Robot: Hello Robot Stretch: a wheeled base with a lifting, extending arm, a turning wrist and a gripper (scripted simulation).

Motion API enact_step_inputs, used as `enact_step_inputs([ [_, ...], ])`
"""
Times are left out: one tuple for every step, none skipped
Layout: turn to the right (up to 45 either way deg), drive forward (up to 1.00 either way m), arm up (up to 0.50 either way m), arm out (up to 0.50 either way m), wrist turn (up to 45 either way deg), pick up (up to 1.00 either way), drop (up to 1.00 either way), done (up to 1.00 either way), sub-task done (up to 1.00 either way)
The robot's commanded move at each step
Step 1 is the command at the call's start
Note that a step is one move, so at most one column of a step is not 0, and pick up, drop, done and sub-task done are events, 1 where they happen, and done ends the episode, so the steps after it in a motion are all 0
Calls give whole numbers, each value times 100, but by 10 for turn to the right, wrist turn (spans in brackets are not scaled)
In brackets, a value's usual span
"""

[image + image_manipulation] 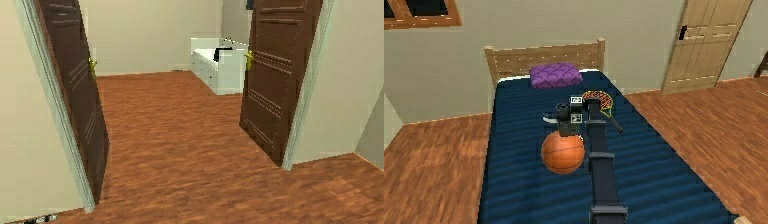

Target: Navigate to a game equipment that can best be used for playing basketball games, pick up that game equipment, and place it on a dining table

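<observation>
Red-brown wooden plank flooring (180, 130) runs ahead through a doorway in the forward view, between two dark brown panelled doors, one (75, 90) at the forward view's left and one (278, 70) at its right, each with a brass handle. Beyond them a white bathtub (218, 62) stands against the pale far wall.

In the arm side view, a wide bed with a navy blue cover (524, 150) and a light wooden slatted headboard (544, 58) takes up the middle. A pale panelled wooden door (706, 40) stands in the upper right corner. The robot's dark square arm (604, 175) rises from the bottom edge over the cover.

The round orange basketball (564, 152) lies on the blue cover, right against the arm's left side and just below the gripper (556, 116) in the picture. A purple quilted pillow (555, 75) rests by the headboard. A small racket with a reddish round head (597, 100) lies on the cover just beyond the arm's far end.

How the jaws stand cannot be told, nor whether the gripper holds anything.
</observation>
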Motion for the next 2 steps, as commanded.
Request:
enact_step_inputs([
  [0, 0, -30, 0, 0, 0, 0, 0, 0],
  [0, 0, 0, 0, 0, 100, 0, 0, 0],
])
